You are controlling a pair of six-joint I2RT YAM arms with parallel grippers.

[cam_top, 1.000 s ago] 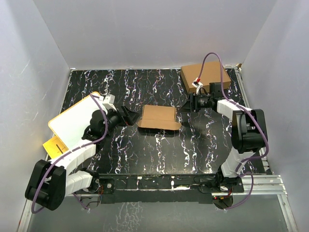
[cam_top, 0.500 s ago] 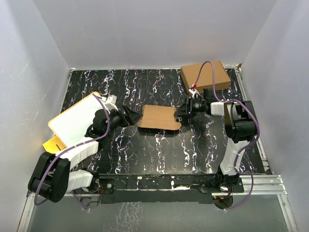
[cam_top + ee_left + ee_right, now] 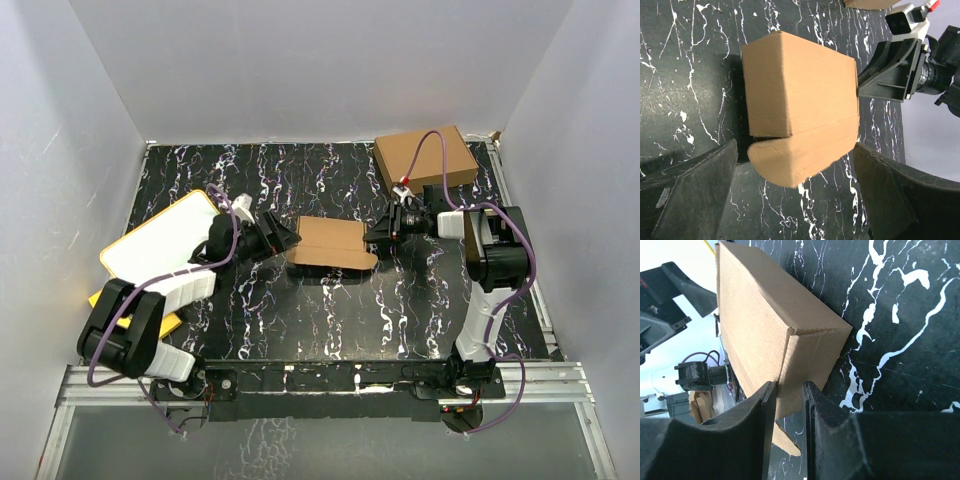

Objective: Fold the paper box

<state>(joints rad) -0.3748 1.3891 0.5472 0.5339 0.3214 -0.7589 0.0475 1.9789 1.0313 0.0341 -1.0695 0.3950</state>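
Paper box (image 3: pixel 330 243) lies near the middle of the worktop (image 3: pixel 330 320), partly folded, between my two hands. My left hand (image 3: pixel 286 240) is spread wide, facing its left end. My right hand (image 3: pixel 789 400) has its fingers nearly together, pinching the box's right end.

One paper box (image 3: pixel 330 243), one larger box (image 3: pixel 425 160), one white board (image 3: pixel 160 235), two arms (image 3: pixel 175 288) (image 3: pixel 497 262), perhaps one yellow sheet (image 3: pixel 98 298).

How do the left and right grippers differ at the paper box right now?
The left gripper is wide open; the right gripper is nearly shut. The left gripper faces one end of the paper box without touching; the right gripper pinches cardboard at the opposite end. Both sit low, facing each other across the box.
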